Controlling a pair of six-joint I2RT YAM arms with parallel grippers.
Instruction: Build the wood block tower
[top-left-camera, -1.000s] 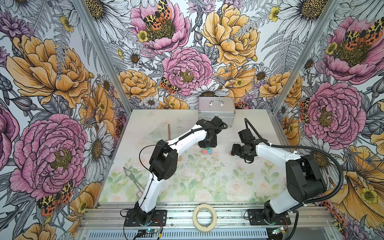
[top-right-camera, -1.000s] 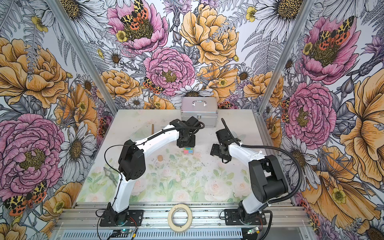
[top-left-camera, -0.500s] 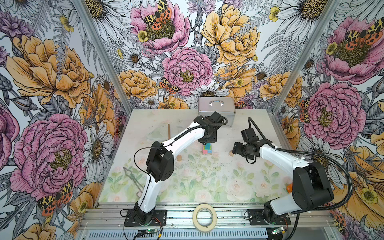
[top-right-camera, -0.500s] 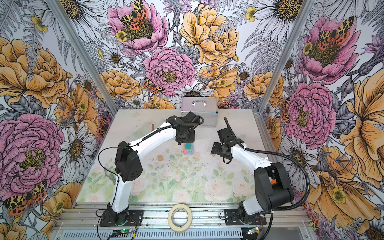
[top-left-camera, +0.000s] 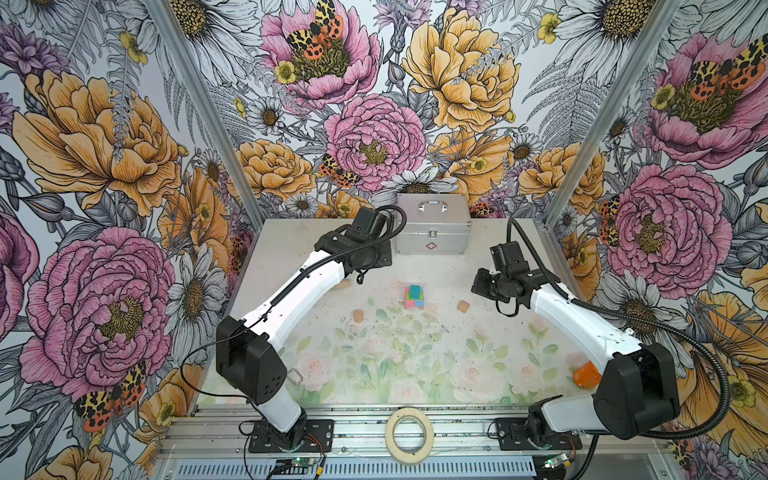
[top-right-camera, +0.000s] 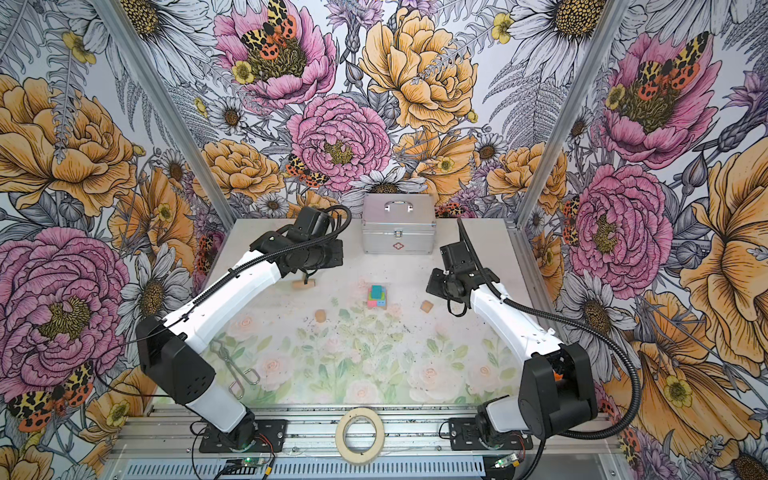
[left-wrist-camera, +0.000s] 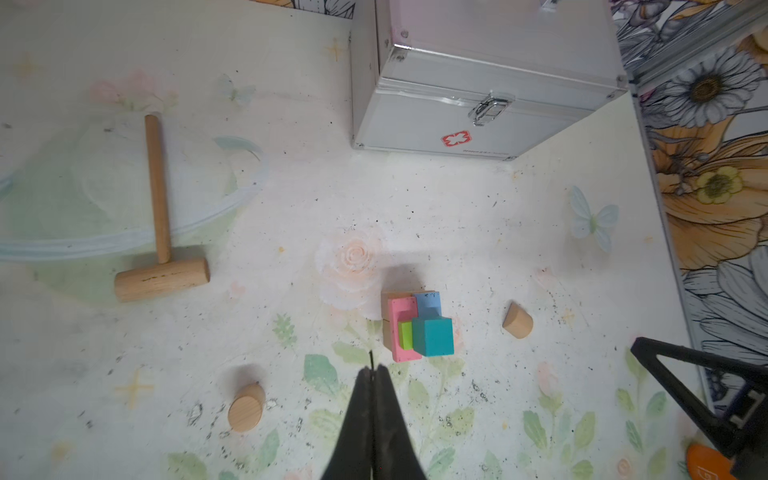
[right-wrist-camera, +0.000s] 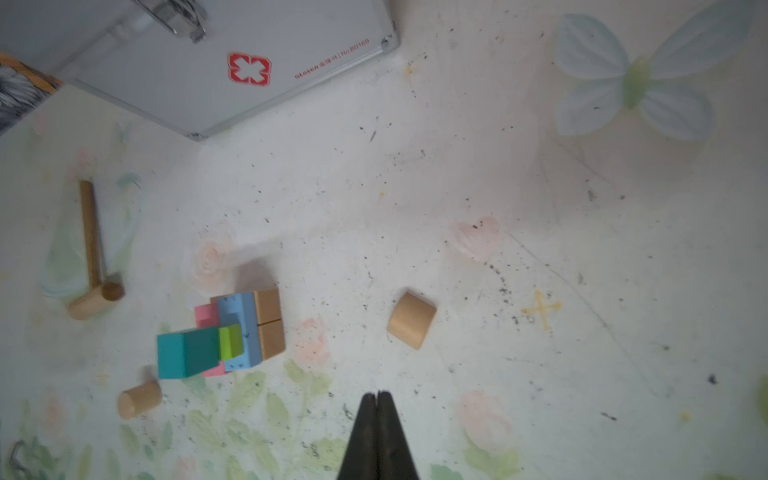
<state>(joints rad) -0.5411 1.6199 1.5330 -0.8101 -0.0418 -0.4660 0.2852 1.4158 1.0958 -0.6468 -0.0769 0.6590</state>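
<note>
Left gripper and right gripper are sitting fully closed and empty; the teal block, seemingly overhanging the tower at the desk's middle, is risking toppling if brushed.

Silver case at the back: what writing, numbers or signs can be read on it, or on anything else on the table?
Red cross sign: front of the silver case, in the right wrist view.
"Glosen": red print beside the cross, slightly blurred.
"No.B0169": same line, after a few characters too blurred to read.
In the left wrist view the same print is too small to read.
Tower and loose blocks: no writing.
</note>
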